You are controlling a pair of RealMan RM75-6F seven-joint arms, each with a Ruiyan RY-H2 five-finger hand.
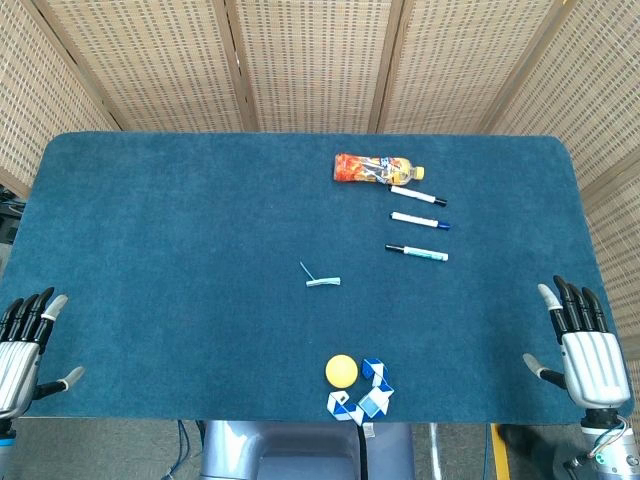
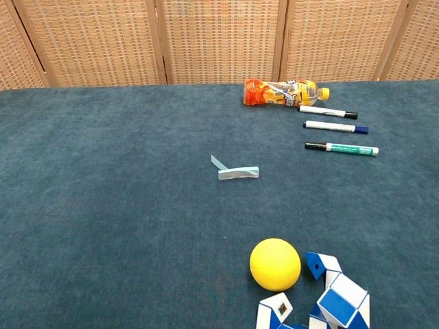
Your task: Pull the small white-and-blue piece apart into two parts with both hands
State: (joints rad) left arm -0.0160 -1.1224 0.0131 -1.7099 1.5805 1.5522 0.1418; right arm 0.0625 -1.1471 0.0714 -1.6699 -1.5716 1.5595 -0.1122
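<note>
The small white-and-blue piece (image 1: pixel 322 281) lies flat near the middle of the blue table; in the chest view it is a pale folded strip (image 2: pixel 237 172) with a thin blue tail at its left end. My left hand (image 1: pixel 25 340) hovers at the near left edge of the table, fingers spread and holding nothing. At the near right edge, my right hand (image 1: pixel 585 345) is likewise spread and empty. Both hands are far from the piece, and neither shows in the chest view.
A yellow ball (image 1: pixel 341 370) and a blue-and-white folding snake toy (image 1: pixel 362 397) sit at the near edge. An orange drink bottle (image 1: pixel 378 168) lies at the back right. Three markers (image 1: pixel 418 223) lie in a row below it.
</note>
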